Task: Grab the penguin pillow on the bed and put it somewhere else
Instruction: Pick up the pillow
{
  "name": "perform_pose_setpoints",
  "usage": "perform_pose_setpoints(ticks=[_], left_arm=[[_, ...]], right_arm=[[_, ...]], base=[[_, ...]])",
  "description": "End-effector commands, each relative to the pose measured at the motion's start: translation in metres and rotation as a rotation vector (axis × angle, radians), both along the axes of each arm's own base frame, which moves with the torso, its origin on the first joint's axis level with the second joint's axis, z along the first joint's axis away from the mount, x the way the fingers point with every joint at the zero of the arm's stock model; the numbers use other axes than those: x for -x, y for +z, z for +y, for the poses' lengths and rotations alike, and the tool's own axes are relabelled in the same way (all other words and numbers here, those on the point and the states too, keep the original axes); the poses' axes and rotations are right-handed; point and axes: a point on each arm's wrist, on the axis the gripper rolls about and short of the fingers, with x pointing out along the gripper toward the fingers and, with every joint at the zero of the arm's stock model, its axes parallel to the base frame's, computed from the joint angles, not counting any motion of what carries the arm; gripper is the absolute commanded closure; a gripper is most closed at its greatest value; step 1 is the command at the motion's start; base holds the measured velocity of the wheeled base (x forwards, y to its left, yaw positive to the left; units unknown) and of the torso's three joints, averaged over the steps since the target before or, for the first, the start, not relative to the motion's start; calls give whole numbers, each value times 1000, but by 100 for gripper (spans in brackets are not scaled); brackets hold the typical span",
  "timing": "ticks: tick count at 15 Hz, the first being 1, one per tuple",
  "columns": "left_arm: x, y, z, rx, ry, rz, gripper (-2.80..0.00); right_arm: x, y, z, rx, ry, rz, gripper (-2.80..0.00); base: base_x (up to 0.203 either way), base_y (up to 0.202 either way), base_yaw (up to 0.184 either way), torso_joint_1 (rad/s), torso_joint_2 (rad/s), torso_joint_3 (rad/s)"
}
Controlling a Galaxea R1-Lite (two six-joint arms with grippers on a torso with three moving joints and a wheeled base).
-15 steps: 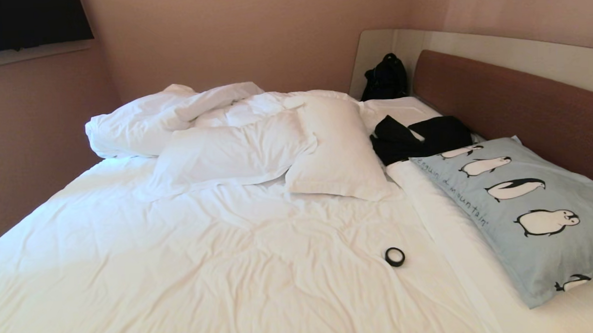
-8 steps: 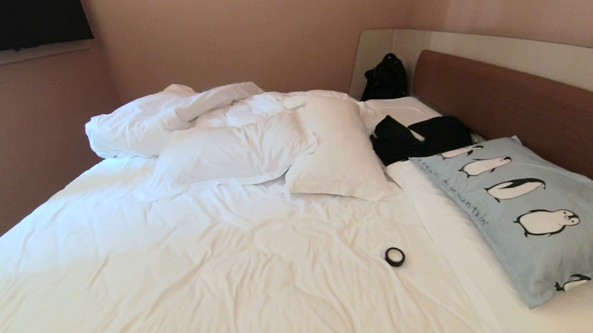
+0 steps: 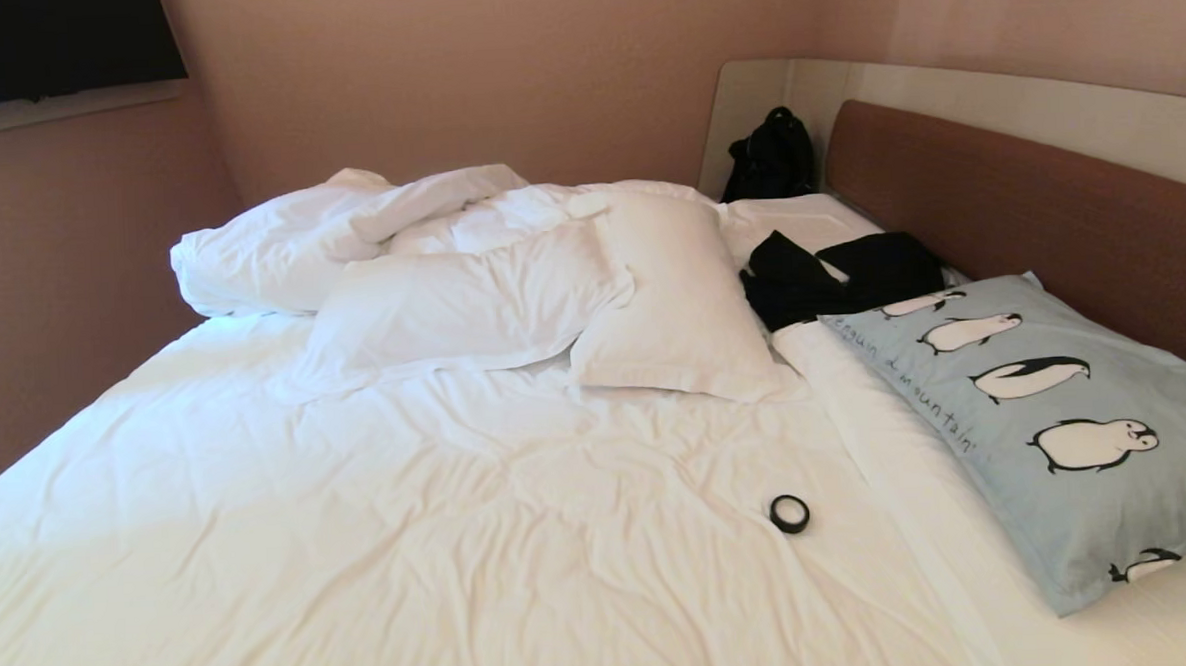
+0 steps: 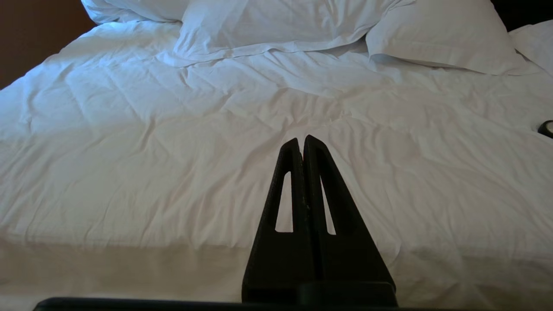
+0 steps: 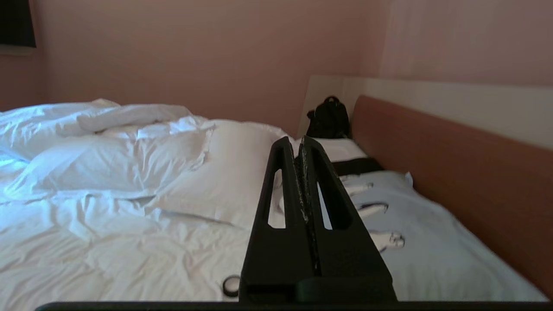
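Note:
The pale blue penguin pillow (image 3: 1057,423) lies at the right side of the bed (image 3: 412,541), leaning against the brown headboard (image 3: 1038,213). In the right wrist view the penguin pillow (image 5: 432,250) shows just beyond and beside my right gripper (image 5: 299,140), which is shut and empty, well short of it. My left gripper (image 4: 301,140) is shut, empty, held over the wrinkled white sheet (image 4: 173,164). Neither arm appears in the head view.
Two plain white pillows (image 3: 672,300) and a rumpled duvet (image 3: 328,229) lie at the far side. Black clothing (image 3: 831,273) sits beside the penguin pillow, a black bag (image 3: 770,155) in the corner. A small black tape ring (image 3: 789,514) lies on the sheet.

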Motion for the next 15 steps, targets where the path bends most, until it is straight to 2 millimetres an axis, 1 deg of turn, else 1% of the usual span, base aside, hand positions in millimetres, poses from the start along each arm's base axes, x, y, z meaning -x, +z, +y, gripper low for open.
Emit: perform_pose_setpoints(ticks=[1, 4, 6, 11, 13, 15], left_arm=[[0, 0, 0, 0, 1, 1, 0], [0, 0, 0, 0, 1, 1, 0], [0, 0, 0, 0, 2, 1, 0], [0, 0, 0, 0, 1, 1, 0], [0, 0, 0, 0, 1, 1, 0], [0, 0, 0, 0, 1, 1, 0]], right_arm=[[-11, 35, 0, 8, 1, 38, 0], [-34, 69, 0, 7, 4, 94, 0], [-55, 84, 0, 7, 5, 152, 0], [-109, 108, 1, -8, 8, 277, 0], [-135, 116, 1, -16, 6, 329, 0], [-162, 119, 0, -27, -1, 388, 0]], base=[[0, 0, 0, 0, 0, 0], [0, 0, 0, 0, 0, 0], [0, 0, 0, 0, 0, 0], [0, 0, 0, 0, 0, 0], [0, 0, 0, 0, 0, 0], [0, 0, 0, 0, 0, 0]])
